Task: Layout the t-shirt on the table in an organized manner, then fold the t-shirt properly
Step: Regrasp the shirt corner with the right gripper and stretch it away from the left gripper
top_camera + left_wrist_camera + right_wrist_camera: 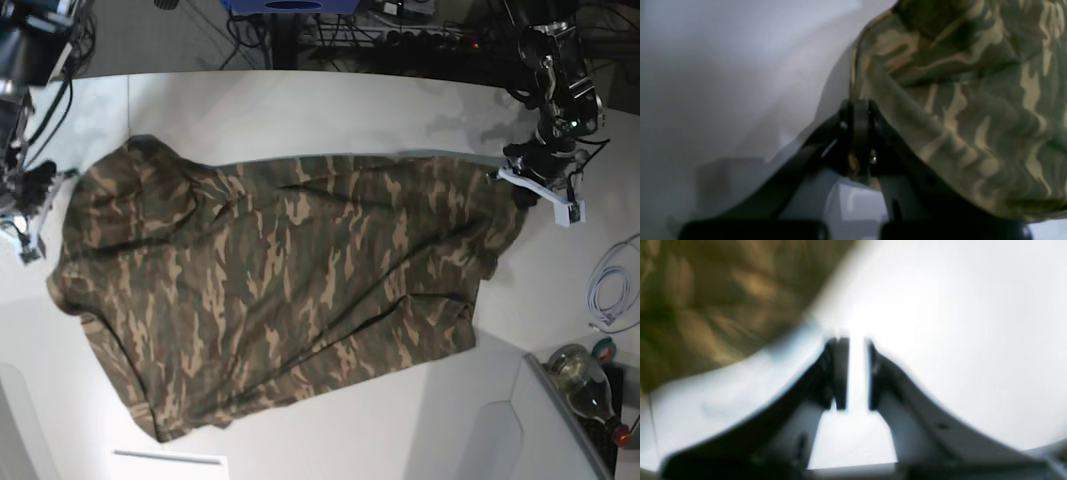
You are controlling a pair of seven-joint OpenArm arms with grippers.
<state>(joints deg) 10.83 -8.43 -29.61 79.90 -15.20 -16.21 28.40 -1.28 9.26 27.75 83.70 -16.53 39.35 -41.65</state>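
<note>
The camouflage t-shirt (280, 290) lies spread and wrinkled across the white table (330, 110). My left gripper (517, 185) is at the shirt's right edge in the base view. The left wrist view shows that gripper (860, 110) shut on a fold of the t-shirt (973, 100), with cloth pinched between its fingers. My right gripper (48, 185) hovers just off the shirt's left edge. In the blurred right wrist view its jaws (857, 343) stand a narrow gap apart over bare table (957, 323), holding nothing. The t-shirt (706, 296) lies to their upper left.
A bottle (585, 385) and a coiled white cable (610, 290) sit off the table's right edge. Dark cables and equipment (400, 30) run behind the far edge. A white panel (520, 430) stands at the near right corner.
</note>
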